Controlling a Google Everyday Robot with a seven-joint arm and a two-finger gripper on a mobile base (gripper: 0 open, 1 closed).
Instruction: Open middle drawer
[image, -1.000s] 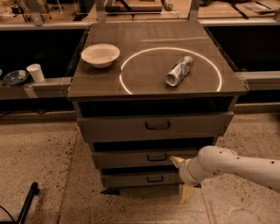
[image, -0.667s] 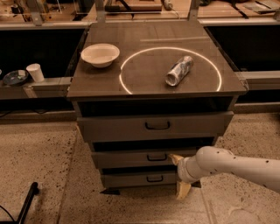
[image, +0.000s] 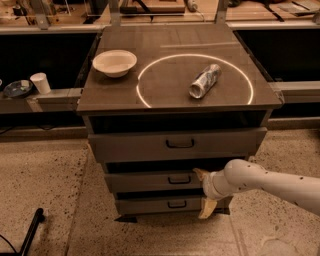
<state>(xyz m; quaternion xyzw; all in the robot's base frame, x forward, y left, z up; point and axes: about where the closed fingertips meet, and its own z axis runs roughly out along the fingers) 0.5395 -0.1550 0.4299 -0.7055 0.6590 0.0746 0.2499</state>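
The gripper may miss the little black handle. Its two fingers are spread wide apart, one above the other, and they hold nothing. The handle is not between them. It sits just to their left. If they close here, they may grab only air, or pinch the flat grey front and slip off. The lower finger hangs down by the bottom drawer, so it could bump that one by mistake. A hard tug could shake the cabinet. Then the can, lying on its side on the tabletop toward the right edge, could roll.

The middle drawer is the second one down, under the front edge of the tabletop. It looks shut, or nearly so. Its handle is below the middle of that front edge. The gripper is more toward the front right corner, lower down. Its top finger is right at the drawer front, just to the right of the handle.
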